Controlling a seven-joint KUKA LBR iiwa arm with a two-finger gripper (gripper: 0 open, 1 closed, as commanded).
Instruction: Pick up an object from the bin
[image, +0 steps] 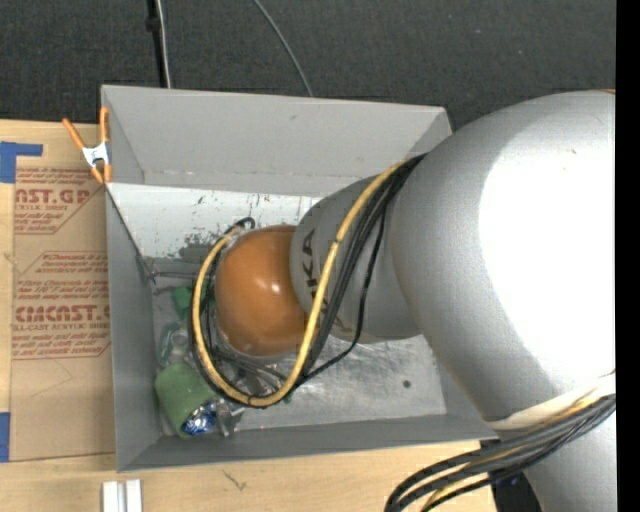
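A pale green lump (179, 390) lies in the bin's (130, 300) lower left corner, a crumpled blue thing (200, 422) touching it, both tight against the walls. The gripper (243, 375) hangs just beside them under the orange wrist cover (255, 290), and I cannot tell whether it is apart or together. Bare floor opens toward the right wall.

Large silver-grey rounded arm casing (510, 250), smooth, faint sheen. Black lettering (306, 262) on narrower silver link beside wrist. Glossy orange dome-shaped wrist cover (255, 290). Yellow and black cable bundle (205, 335) looping round cover's rim. Further black and yellow cables (470, 475) under casing, lower right.
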